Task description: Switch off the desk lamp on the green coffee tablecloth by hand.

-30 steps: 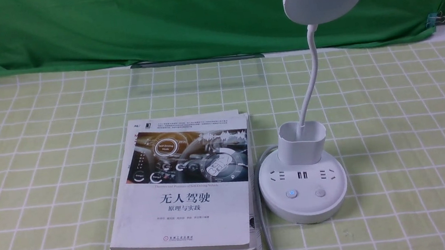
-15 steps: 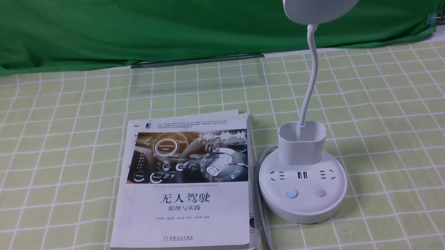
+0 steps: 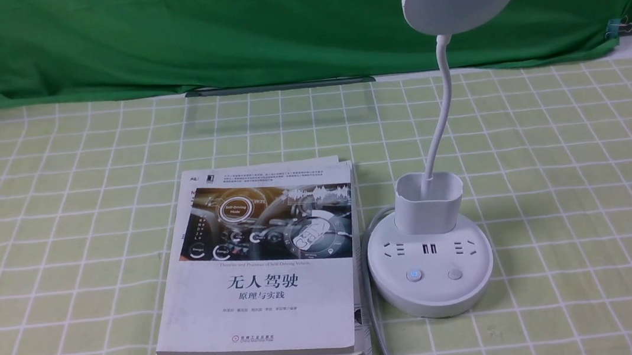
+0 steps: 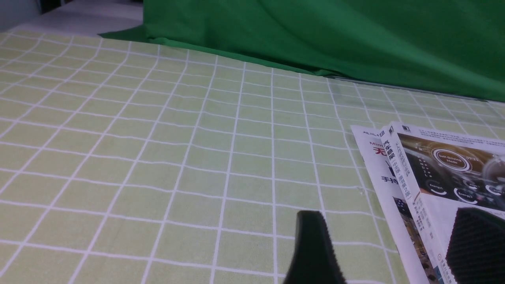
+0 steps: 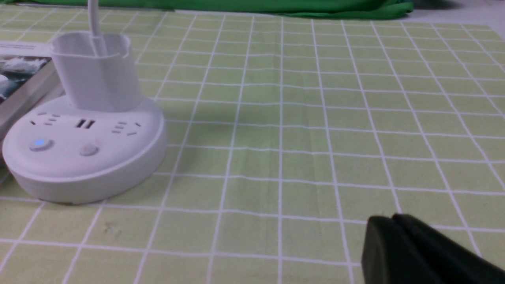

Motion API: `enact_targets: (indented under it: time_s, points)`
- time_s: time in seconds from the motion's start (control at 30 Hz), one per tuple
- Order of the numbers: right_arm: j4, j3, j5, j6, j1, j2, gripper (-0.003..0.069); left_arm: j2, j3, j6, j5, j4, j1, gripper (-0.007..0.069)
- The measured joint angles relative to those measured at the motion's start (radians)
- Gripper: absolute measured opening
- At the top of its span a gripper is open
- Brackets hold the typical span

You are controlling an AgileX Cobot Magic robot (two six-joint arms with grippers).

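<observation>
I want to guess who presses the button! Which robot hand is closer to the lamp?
Probably the right. The right gripper has the lamp in its own camera, with bare cloth between. The left gripper sits by the books, on their far side from the lamp.

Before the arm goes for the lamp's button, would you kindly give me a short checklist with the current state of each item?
1. Lamp upright on the cloth, base flat: ok.
2. Both buttons uncovered; the lit button glows blue, the plain button is dark: ok.
3. Whether the lamp head is lit: no, its front face shows unlit.
4. Cloth between the right gripper and the lamp base bare: ok.
5. Right gripper's jaws shut for a fingertip press: cannot tell from these views.
6. Books and cord sit left of the base, away from the right arm's side: ok.
</observation>
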Motion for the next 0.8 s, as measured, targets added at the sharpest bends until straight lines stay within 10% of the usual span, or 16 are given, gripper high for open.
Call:
enact_targets:
  time_s: [0.8]
  points:
    - [0.0,0.0,0.0,0.0,0.0,0.0,0.0145,0.0,0.0,0.0,0.0,0.0,0.0,0.041]
